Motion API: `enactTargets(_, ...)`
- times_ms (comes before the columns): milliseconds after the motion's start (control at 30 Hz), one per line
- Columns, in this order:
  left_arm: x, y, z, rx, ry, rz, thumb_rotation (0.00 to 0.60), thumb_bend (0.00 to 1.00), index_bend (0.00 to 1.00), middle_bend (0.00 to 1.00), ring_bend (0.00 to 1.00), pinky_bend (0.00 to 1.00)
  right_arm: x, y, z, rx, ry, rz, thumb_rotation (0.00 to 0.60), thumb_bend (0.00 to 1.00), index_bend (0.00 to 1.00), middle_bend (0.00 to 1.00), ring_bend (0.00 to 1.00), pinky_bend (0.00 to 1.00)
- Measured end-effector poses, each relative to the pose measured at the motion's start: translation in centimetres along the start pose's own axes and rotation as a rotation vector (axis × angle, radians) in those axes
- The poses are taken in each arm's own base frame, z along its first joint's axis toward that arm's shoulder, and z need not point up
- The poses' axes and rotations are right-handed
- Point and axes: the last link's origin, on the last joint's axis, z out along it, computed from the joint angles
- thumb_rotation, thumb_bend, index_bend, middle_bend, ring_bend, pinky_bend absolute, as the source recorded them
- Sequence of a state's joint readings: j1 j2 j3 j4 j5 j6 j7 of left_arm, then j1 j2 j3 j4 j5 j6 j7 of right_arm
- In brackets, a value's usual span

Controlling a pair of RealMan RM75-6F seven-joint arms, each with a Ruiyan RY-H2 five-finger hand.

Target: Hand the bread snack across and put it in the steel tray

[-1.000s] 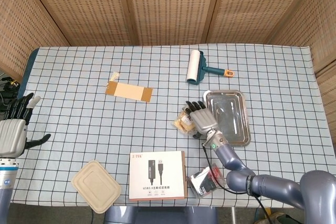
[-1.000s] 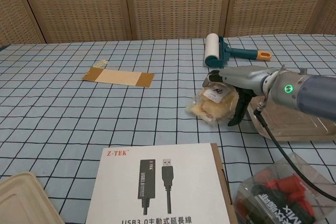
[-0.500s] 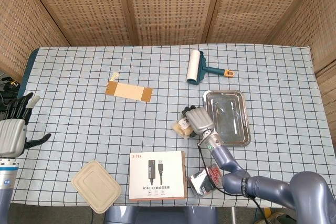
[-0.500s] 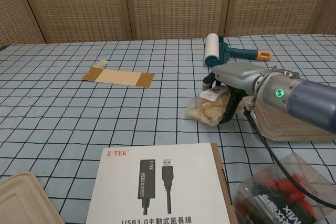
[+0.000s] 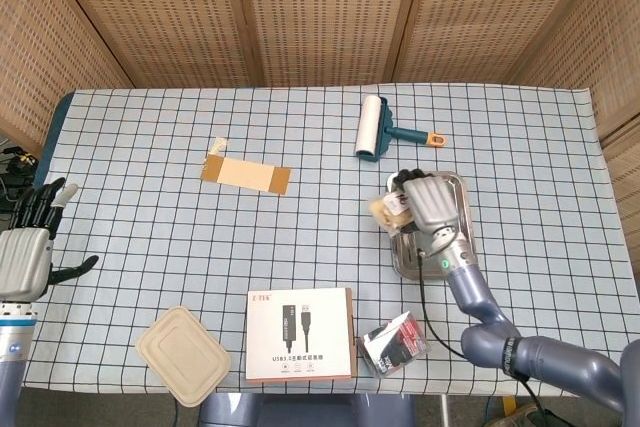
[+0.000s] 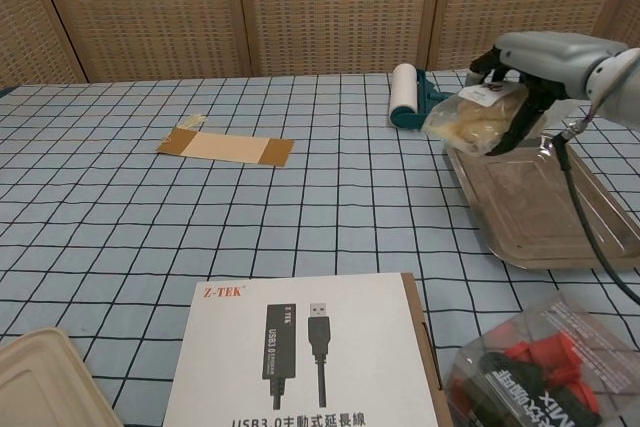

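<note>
My right hand (image 5: 428, 203) (image 6: 545, 59) grips the bread snack (image 5: 390, 211) (image 6: 472, 119), a clear bag with pale bread pieces and a white label. It holds the bag in the air over the far-left part of the steel tray (image 5: 455, 190) (image 6: 545, 207). The tray lies flat on the checked cloth at the right. At the far left edge of the head view my left hand (image 5: 28, 247) hangs with its fingers spread and nothing in it.
A lint roller (image 5: 373, 127) (image 6: 405, 93) lies behind the tray. A brown cardboard strip (image 5: 245, 174) (image 6: 226, 148) lies mid-table. Near the front sit a white Z-TEK box (image 5: 300, 333) (image 6: 305, 357), a beige lidded container (image 5: 182, 354) and a red-black packet (image 5: 396, 343) (image 6: 530, 377).
My right hand has lifted the bread snack off the cloth and carried it right and up, from beside the tray's left edge to above the tray. The left hand has not moved.
</note>
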State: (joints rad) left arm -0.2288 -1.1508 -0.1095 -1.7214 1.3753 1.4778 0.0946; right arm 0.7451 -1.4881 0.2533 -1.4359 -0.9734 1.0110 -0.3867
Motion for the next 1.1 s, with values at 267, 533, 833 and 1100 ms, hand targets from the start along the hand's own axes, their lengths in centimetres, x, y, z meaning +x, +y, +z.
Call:
enactTargets(267,-0.5,0.3,0.0,-0.005,-0.022,0.028,0.600,0.10,0.00,0.00,0.00,0.00,-1.4,5.9,-0.9,-0.156,-0.054,0.023,0.600,0.14,0.57,0.35,0.31,0.30)
enactTargets(533,-0.7,0.4,0.1,0.000,-0.030,0.029,0.600,0.10,0.00,0.00,0.00,0.00,-3.4,7.1,-1.6,-0.185,-0.116,0.054,0.600,0.13,0.39,0.10,0.08,0.02)
enactTargets(833,-0.7,0.2,0.2,0.005,-0.035,0.017,0.600,0.10,0.00,0.00,0.00,0.00,-2.5,6.4,-2.5,-0.176,-0.074,0.025,0.600,0.12,0.20,0.00,0.00,0.00)
enactTargets(1100,-0.7,0.3,0.1,-0.005,-0.036,0.013,0.600,0.10,0.00,0.00,0.00,0.00,-0.6,7.8,-5.1,-0.220,-0.003,-0.006,0.600,0.12,0.19,0.00,0.00,0.00)
